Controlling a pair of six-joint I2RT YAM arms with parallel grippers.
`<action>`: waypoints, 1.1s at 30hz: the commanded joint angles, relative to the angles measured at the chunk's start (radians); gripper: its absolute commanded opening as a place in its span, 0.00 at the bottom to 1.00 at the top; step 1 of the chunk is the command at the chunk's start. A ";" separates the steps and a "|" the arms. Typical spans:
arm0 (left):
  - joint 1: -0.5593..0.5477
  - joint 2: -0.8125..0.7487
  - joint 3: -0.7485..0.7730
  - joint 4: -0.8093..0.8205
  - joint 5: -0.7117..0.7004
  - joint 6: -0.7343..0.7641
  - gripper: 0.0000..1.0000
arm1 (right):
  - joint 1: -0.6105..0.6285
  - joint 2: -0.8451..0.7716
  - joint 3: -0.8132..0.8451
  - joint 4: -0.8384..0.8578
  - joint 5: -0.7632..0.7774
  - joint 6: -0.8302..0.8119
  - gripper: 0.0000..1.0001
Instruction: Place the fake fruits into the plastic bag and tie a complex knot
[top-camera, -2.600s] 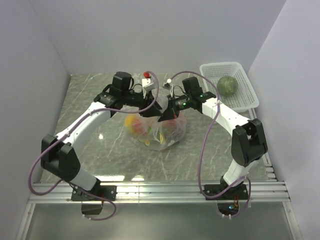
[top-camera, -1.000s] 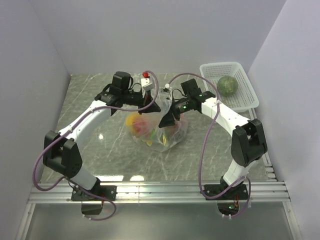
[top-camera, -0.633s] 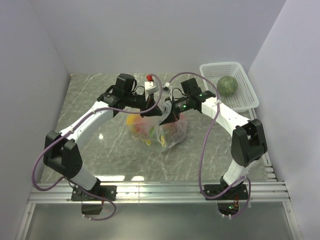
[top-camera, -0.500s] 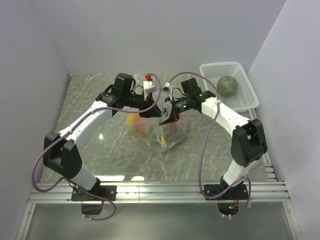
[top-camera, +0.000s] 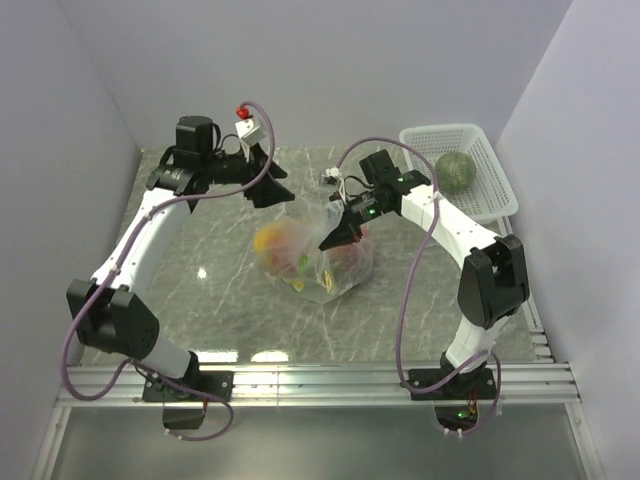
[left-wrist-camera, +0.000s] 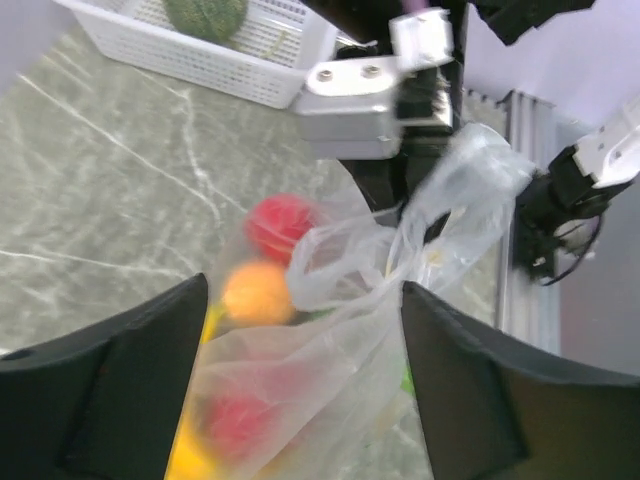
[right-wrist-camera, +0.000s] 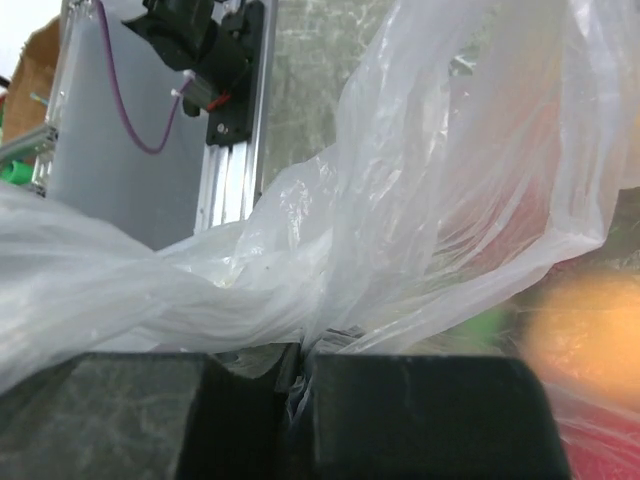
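Looks well past halfway, not finished. Can see the red ball (left-wrist-camera: 280, 222), an orange-yellow piece (left-wrist-camera: 257, 292) and a magenta-red piece (left-wrist-camera: 232, 420) already inside the bag (top-camera: 318, 262), which sits on the worktop (top-camera: 200, 230). Also spotted a sliver of yellow at the bag's bottom edge, probably the banana, but too blurry to swear to.

Can't count the melon (top-camera: 455, 171) as packed: sitting alone in the basket (top-camera: 440, 129), off to the right of the bag and further back.

As for the tying: found the right claw (top-camera: 333, 240) squeezed fully shut on a pinch of plastic at the twisted neck on top of the bag. Found the left claw (top-camera: 270, 185) spread wide with nothing in it, up and to the left of the bag, clear of the plastic.

Wouldn't call that a knot yet. Seems like a loose twist with a floppy loop, so left to do: pulling it tight, adding more wraps, and sorting out that melon.
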 joint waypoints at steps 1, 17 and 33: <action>-0.004 0.066 0.030 0.020 0.068 -0.089 0.86 | 0.008 0.000 0.045 -0.095 -0.007 -0.114 0.00; -0.061 0.132 -0.048 0.054 0.119 -0.354 0.85 | 0.031 -0.017 0.036 -0.052 0.082 -0.117 0.00; -0.043 0.117 -0.094 0.043 0.117 -0.402 0.59 | 0.031 -0.048 0.002 -0.012 0.139 -0.113 0.00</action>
